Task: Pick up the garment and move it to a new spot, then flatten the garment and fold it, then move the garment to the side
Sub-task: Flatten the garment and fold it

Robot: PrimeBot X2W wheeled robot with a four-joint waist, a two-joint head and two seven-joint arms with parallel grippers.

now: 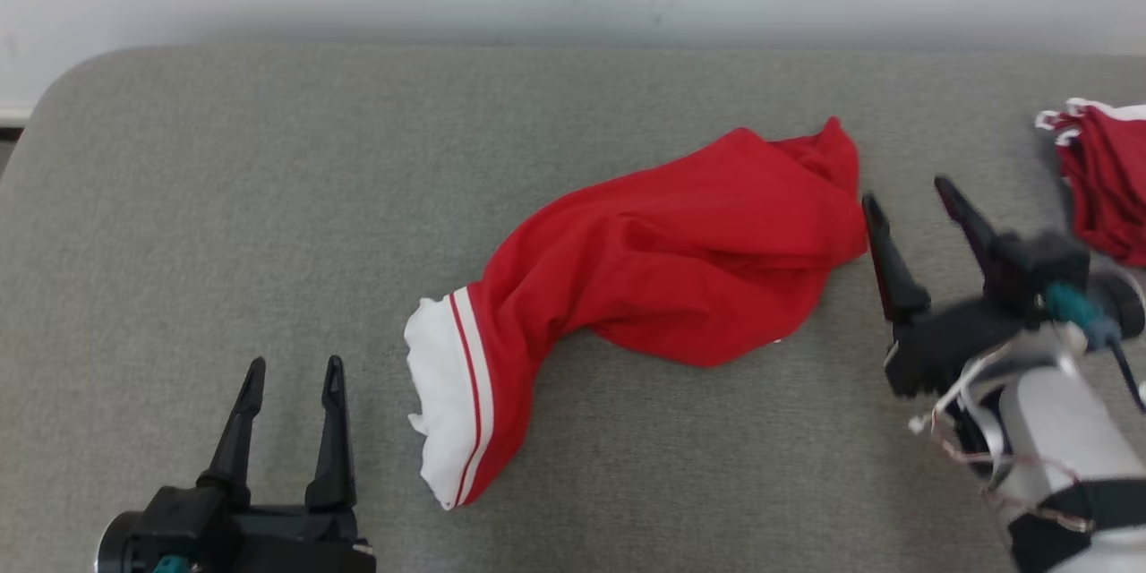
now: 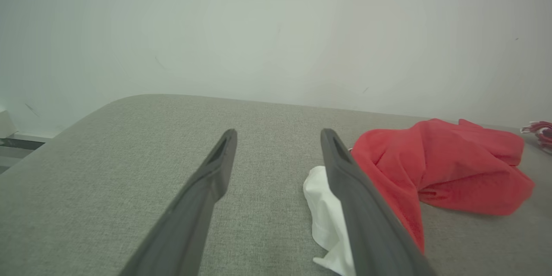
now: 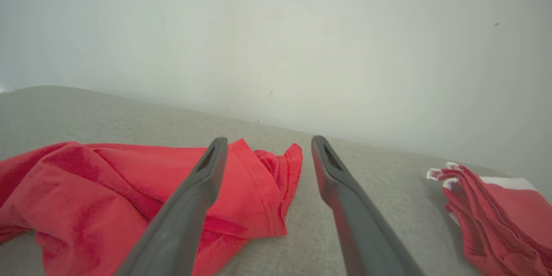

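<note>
Garment: I see the red garment (image 1: pixel 662 269) lying crumpled near the middle of the grey table (image 1: pixel 224 197), neither flattened nor folded.
Long axis: it runs on a slant, from the white striped band (image 1: pixel 443 394) at the near left to the bunched red end at the far right.
Left gripper: the left gripper (image 1: pixel 295 362) has its fingers spread wide with nothing between them. It sits just left of the white band, apart from it.
Right gripper: the right gripper (image 1: pixel 905 190) is also spread wide and empty. Its inner finger is right at the red end, and I cannot tell whether it touches the cloth.
Nearer arm: each arm has its own end, but I judge the right one closer to cloth.
Coming move: I would take both ends along that slant, so the lift keeps the garment stretched.
Side pile: folded red garments (image 1: pixel 1106 179) lie at the far right, well apart.
</note>
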